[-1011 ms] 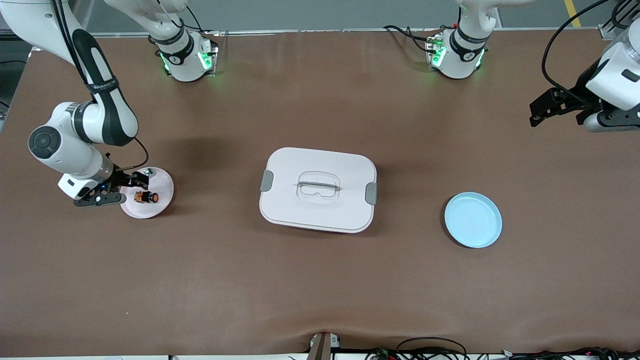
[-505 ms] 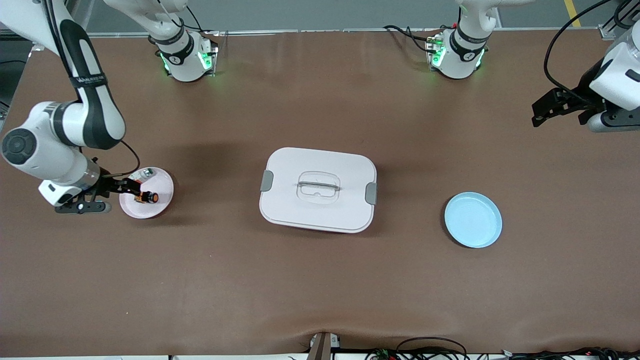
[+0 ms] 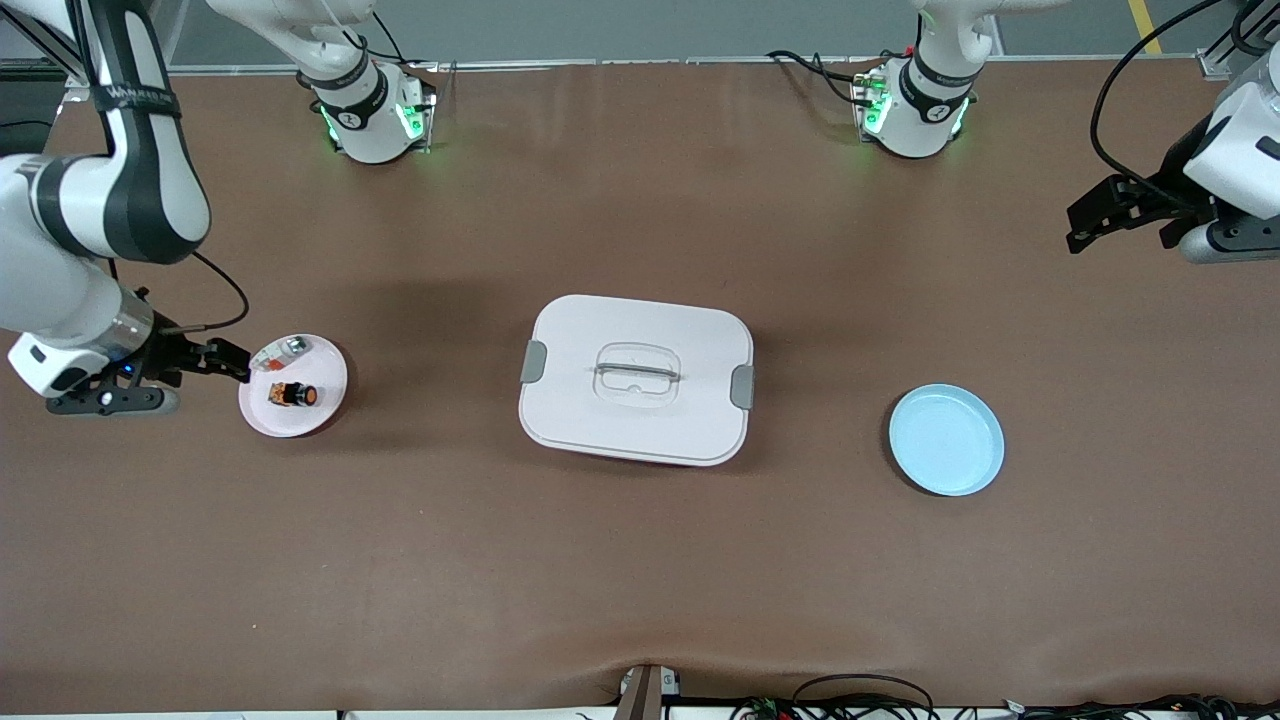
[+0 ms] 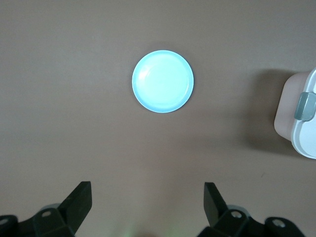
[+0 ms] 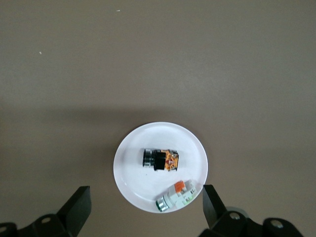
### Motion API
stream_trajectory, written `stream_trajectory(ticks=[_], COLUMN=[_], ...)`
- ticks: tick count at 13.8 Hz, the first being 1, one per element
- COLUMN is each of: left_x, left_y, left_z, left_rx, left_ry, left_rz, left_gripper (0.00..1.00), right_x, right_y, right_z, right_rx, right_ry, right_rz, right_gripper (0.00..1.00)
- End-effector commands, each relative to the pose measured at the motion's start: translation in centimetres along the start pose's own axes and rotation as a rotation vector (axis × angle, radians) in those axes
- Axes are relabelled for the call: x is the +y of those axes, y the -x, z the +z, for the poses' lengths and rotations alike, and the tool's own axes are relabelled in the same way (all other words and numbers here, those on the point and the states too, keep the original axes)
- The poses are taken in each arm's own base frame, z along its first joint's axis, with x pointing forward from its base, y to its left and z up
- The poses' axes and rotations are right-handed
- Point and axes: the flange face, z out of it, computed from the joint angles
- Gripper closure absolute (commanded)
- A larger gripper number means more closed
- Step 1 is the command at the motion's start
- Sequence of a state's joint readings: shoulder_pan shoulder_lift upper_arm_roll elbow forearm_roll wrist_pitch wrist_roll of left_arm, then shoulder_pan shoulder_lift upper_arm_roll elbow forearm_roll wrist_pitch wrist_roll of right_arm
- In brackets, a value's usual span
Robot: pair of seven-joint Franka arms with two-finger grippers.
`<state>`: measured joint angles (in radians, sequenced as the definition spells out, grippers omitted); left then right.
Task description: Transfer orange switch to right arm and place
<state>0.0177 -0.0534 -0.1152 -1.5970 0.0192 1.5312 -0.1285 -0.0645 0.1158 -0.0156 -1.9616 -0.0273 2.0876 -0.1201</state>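
— two plates on the table, which one has the orange switch?

— the white plate at the right arm's end of the table. the switch lies on its side near the middle of that plate, touching nothing else. on the same plate, toward 12 o'clock from it in the front view, lies a small silver-and-red piece close to the rim, apart from the switch.

— and the right gripper?

— just off the plate's rim, at about 9 o'clock from the switch in the front view, well above the table. its fingers stand wide apart and hold nothing; the right wrist view shows the plate with the switch and the other piece between the spread tips, well clear of them.

— what about the left gripper?

— up in the air over bare table at the left arm's end, waiting. its fingers are wide apart too, with nothing in them. the left wrist view looks down at the light blue plate, which carries nothing.

— what's between the two plates?

— a white lidded box in the middle of the table, with grey latches at its two short ends and a recessed handle in the lid. in the front view the blue plate sits at about 4 o'clock from it, and the white plate at 9 o'clock, each well apart from the box.
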Motion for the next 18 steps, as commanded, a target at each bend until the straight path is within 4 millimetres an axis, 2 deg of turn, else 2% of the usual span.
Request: stream_trajectory(ticks=[1,5,10,12,16,18], left_x=[-0.3,-0.4,-0.4,-0.4,-0.4,-0.4], left_y=[0.7,0.6,0.6,0.5,0.6,0.6], left_z=[-0.8,-0.7,-0.7,-0.7,-0.7,-0.8], left_rx=[0.009,0.007,0.009,0.007,0.007,0.009], left_ry=[-0.022,-0.021,-0.02,-0.02,-0.021,-0.02], left_rz=[-0.001,-0.003,-0.001,-0.001,-0.001,0.005], left_gripper=[0.0,0.0,0.0,0.0,0.0,0.0], right_x=[-1.1,-1.4,-1.6,-1.7,-2.0,-1.9], right_y=[1.3,2.7,8.1,9.6,10.3,10.5], right_z=[-5.5,-11.9,-19.6,-21.1,-20.9,-21.6], right_rx=[-0.015,-0.07,-0.027,-0.038,-0.094,-0.097], right_ry=[-0.008,-0.014,-0.017,-0.018,-0.023,-0.023], right_rz=[0.009,0.074,0.08,0.08,0.078,0.079], right_gripper=[0.0,0.0,0.0,0.0,0.0,0.0])
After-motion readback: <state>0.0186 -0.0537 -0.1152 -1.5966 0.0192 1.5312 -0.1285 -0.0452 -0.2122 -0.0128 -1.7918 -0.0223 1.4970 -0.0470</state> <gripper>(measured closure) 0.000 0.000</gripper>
